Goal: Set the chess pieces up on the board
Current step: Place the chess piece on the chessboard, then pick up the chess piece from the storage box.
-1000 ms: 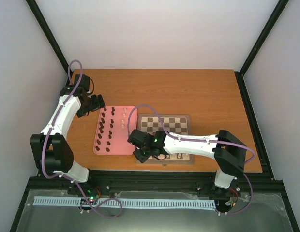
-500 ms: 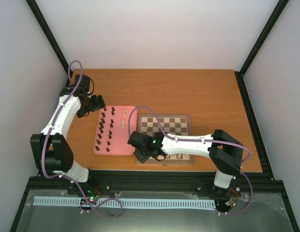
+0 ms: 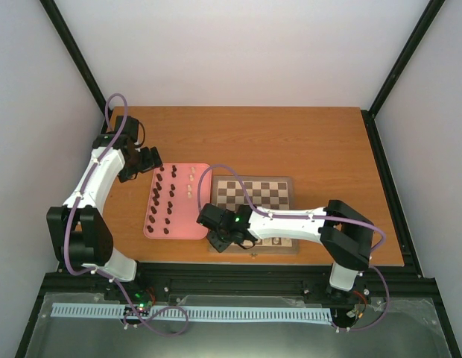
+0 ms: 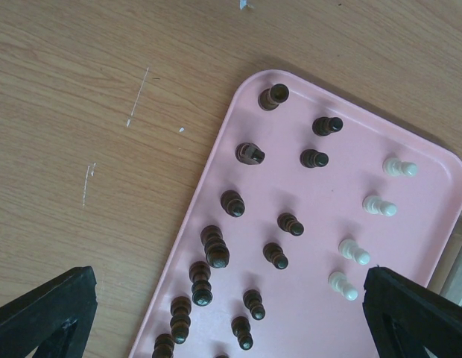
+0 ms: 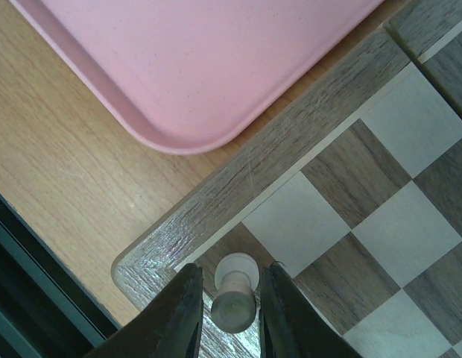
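Right wrist view: a cream chess piece (image 5: 235, 298) is seen upright on the dark corner square of the board (image 5: 290, 149), just inside the brown wooden rim. It is flanked closely by the two fingers of the right gripper (image 5: 231, 272). The jaws are only narrowly parted, a thin sliver of board is seen between the piece and the left finger, and the piece does not appear to be clamped. A rounded corner of the pink tray (image 5: 216, 60) is seen just beyond the board rim, with a strip of bare table (image 5: 67, 164) between them.

From the top camera, the board (image 3: 261, 192) is seen near the front of the orange-brown table (image 3: 290, 134), slightly right of centre. The right gripper (image 3: 218, 242) is lowered over the board's near left corner, and the near rows are partly hidden by the arm. The tray (image 3: 188, 216) lies just left of the board.

In the left wrist view, many dark brown pieces (image 4: 232, 203) are scattered upright over the left and middle of the tray (image 4: 425, 239). Four cream pieces (image 4: 353, 251) are lined along its right side. The left gripper (image 4: 231, 298) is held above the tray's far left end (image 3: 150, 160), jaws spread wide, with nothing between them.
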Controlling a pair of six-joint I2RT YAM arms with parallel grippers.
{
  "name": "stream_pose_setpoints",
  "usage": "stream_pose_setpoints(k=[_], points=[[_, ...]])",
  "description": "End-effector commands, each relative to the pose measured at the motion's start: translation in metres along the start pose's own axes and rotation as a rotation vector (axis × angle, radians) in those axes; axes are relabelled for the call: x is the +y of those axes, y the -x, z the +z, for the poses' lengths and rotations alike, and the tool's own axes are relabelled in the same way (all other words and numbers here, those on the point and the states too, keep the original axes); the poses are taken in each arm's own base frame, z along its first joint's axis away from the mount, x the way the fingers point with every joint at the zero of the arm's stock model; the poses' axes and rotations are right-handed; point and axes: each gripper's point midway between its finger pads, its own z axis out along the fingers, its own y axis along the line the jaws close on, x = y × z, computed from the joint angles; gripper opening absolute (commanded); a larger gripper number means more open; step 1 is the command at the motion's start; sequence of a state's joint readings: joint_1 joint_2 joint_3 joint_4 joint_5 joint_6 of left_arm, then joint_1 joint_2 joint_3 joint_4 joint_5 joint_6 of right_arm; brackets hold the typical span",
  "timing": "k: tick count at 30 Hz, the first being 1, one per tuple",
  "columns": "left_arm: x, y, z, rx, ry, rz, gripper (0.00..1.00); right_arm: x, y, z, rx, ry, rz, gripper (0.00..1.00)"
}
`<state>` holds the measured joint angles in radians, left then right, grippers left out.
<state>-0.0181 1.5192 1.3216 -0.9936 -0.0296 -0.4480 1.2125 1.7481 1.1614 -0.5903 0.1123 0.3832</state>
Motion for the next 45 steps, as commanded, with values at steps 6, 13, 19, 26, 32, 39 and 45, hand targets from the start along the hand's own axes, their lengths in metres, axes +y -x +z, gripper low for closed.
stream_pose_setpoints(k=[6,13,19,26,32,39,45], points=[[-0.003,0.003,-0.01,-0.03,-0.017,0.019,1.0,0.002,0.007,-0.009,-0.04,0.008,-0.004,0.35],[-0.003,0.005,-0.013,-0.039,-0.02,0.019,1.0,0.003,0.02,-0.025,-0.079,0.007,-0.017,0.37],[-0.003,0.005,-0.015,-0.044,-0.022,0.02,1.0,0.001,0.041,-0.045,-0.115,-0.025,-0.032,0.41],[-0.004,0.006,-0.019,-0.051,-0.031,0.019,1.0,-0.008,0.082,-0.058,-0.153,-0.044,-0.011,0.43],[-0.007,0.008,-0.024,-0.06,-0.043,0.015,1.0,-0.03,0.126,-0.033,-0.139,-0.015,0.022,0.4],[-0.009,0.006,-0.02,-0.048,-0.058,0.013,1.0,-0.017,0.166,0.005,-0.122,0.039,-0.003,0.41],[-0.009,0.002,-0.018,-0.038,-0.063,0.013,1.0,-0.016,0.174,0.042,-0.068,0.044,0.022,0.4]])
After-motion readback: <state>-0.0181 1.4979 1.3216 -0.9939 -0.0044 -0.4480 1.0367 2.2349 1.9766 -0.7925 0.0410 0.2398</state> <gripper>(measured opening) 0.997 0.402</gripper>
